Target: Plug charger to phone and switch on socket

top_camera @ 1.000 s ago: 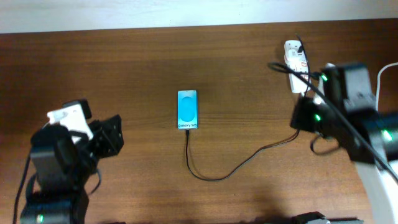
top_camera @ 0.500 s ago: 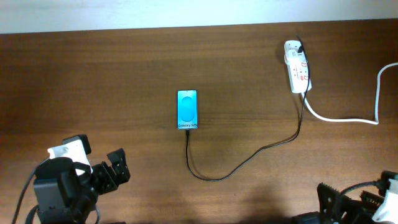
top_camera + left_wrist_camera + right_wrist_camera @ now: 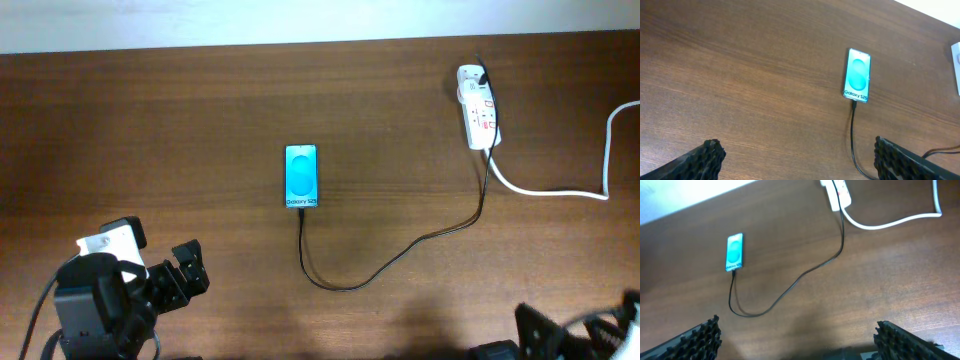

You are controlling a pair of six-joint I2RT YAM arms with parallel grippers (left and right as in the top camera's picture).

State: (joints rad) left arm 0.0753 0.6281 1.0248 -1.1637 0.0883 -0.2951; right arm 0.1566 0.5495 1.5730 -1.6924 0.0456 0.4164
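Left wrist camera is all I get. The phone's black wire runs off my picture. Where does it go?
Observer: The charger loops rightward and runs up to the socket at the far right.
Operator: Is the other pincer near it?
Observer: No, the right pincer hangs wide open far from it, touching nothing.
Operator: Does the socket have its own wire?
Observer: Yes, a thick white cord curves away toward the right edge.

Left arm (image 3: 95, 305): black, boxy housings, with a white block (image 3: 112, 240) on top and a thin black cable (image 3: 36, 303) along its side. Left fingers (image 3: 704, 160) are black, their pads studded with small raised bumps. Right arm (image 3: 560, 340): black, only its edge in view, and the right fingers (image 3: 695, 337) have the same bumpy pads.
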